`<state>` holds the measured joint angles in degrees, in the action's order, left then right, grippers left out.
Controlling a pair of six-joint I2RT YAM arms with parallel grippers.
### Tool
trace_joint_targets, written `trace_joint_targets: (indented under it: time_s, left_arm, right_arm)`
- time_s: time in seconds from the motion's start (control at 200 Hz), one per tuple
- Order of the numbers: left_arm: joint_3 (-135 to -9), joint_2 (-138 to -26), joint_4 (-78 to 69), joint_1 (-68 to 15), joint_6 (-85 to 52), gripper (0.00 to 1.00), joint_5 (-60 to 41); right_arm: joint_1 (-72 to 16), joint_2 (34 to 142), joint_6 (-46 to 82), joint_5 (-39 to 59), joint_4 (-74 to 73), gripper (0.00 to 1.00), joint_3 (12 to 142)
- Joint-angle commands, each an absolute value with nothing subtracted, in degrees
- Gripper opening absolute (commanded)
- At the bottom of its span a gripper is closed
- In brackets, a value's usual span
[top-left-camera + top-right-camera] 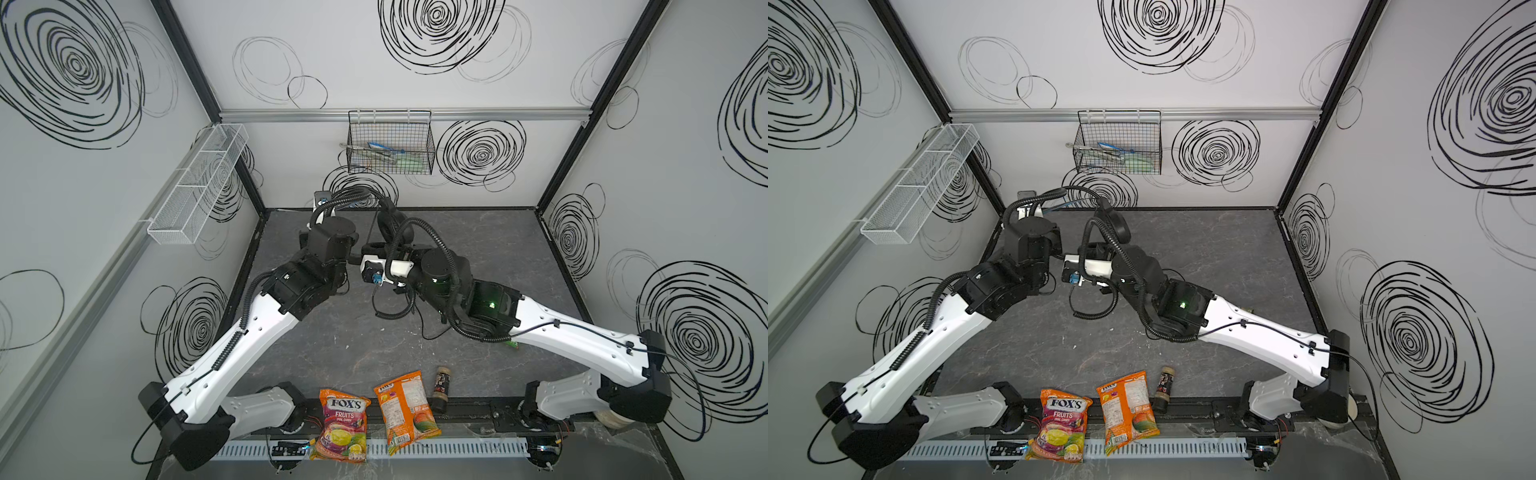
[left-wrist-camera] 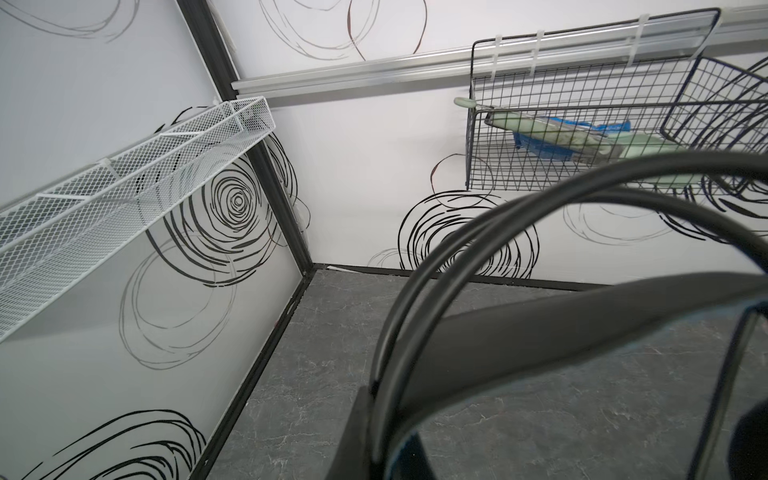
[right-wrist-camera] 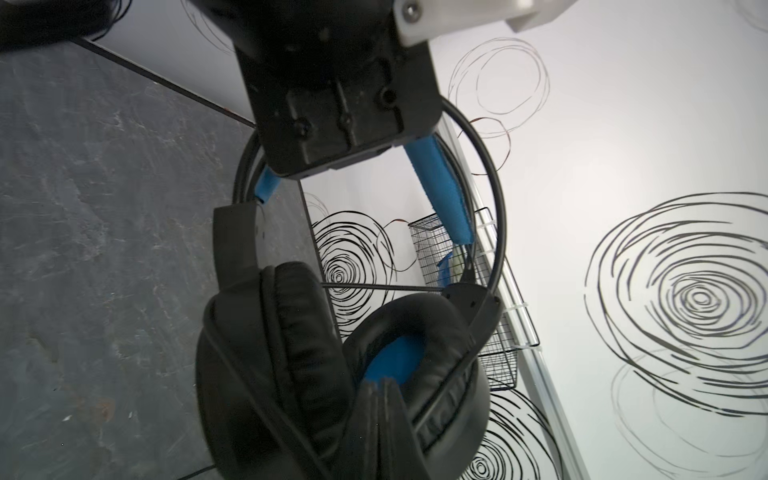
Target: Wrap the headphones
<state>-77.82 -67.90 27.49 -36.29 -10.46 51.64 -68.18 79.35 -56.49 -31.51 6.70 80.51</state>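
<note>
The headphones (image 1: 391, 224) (image 1: 1116, 224) hang in the air above the back middle of the table, black padded cups (image 3: 270, 353) to the right. My left gripper (image 3: 336, 166) (image 2: 374, 453) is shut on the top of the blue-lined headband (image 3: 442, 195), beside the thin wire arch (image 2: 478, 232). My right gripper (image 3: 380, 415) (image 1: 380, 243) is shut, its fingers pressed together right in front of the two cups. A thin black cable (image 3: 232, 365) runs across one cup; I cannot tell whether it passes between those fingers.
A black wire basket (image 1: 390, 143) holding utensils hangs on the back wall, close behind the headphones. A white mesh shelf (image 1: 199, 183) is on the left wall. Two candy bags (image 1: 343, 424) (image 1: 405, 409) and a small bottle (image 1: 441, 386) lie at the front edge.
</note>
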Motion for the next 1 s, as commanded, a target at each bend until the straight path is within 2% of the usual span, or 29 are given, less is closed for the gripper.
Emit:
trace_joint_targets:
  time_s: [0.0,0.115,0.32,0.47,0.68,0.86,0.996]
  left_arm:
    - [-79.22,-66.45,30.1,-35.12,-8.82,0.0,54.14]
    - [-82.1,-66.55,31.83,-34.99,-7.36,0.0,53.38]
    - [-94.4,-70.96,44.01,-37.2,-6.97,0.0,50.85]
    - [-94.03,-71.32,47.15,-37.05,-6.74,0.0,48.59]
    - [-95.13,-73.13,50.97,-35.31,-7.4,0.0,38.94]
    - [-95.76,-74.3,52.05,-33.92,-8.0,0.0,29.98]
    - [-93.28,-72.78,50.73,-32.07,-6.41,0.0,20.83]
  right_arm:
    - [-68.25,79.0,-62.41,-36.78,-3.22,0.0,81.91]
    - [-68.01,78.84,-65.92,-38.34,-5.59,0.0,81.0]
    - [-68.2,78.93,-73.37,-40.74,-10.86,0.01,78.41]
    - [-68.03,78.75,-75.01,-40.96,-11.52,0.01,78.69]
    - [-70.17,79.0,-74.33,-38.28,-5.13,0.0,80.67]
    - [-71.85,80.06,-75.17,-38.82,-5.37,0.0,81.09]
    - [-71.36,79.24,-74.42,-39.43,-2.16,0.05,81.77]
